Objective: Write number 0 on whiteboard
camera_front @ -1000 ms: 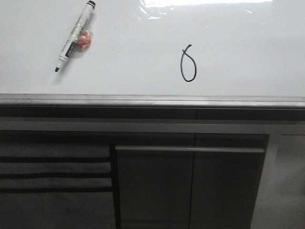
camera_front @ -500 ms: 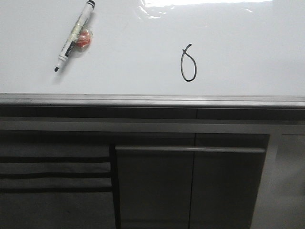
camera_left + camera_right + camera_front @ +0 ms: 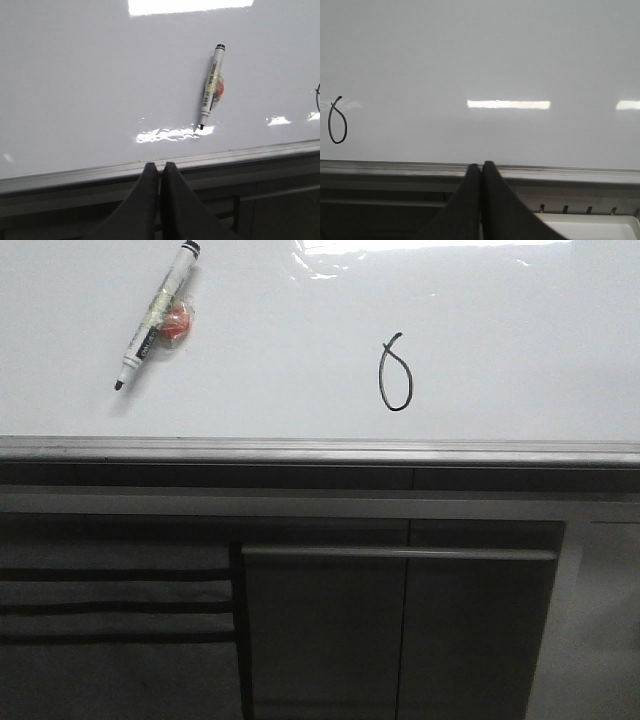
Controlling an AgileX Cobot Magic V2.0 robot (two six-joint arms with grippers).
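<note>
- Nearest, in the lower part of the front view, are the dark grey cabinet panels [image 3: 400,630]. Their doors look closed, so nothing can be said of what is inside.
- Above them runs the grey edge rail [image 3: 320,450] of the whiteboard [image 3: 520,340], which serves as the worktop and fills the upper part of the frame.
- Neither arm shows in the front view. In the wrist views the left tool [image 3: 160,167] and the right tool [image 3: 481,167] each have their fingers pressed together with nothing between them, both poised just short of the rail.
- The number 0 [image 3: 394,373] sits right of centre in the upper half of the front view, a narrow black loop with a tail at its top; it also shows at the left edge of the right wrist view [image 3: 337,120].
- The marker [image 3: 157,316] lies uncapped on the board in the upper left, with a small red-orange thing [image 3: 176,324] taped to it, well apart from the digit.
- Across the last second nothing has moved: digit, marker and board are unchanged. I judge the writing finished and the arms withdrawn.
- No open container is in view.
</note>
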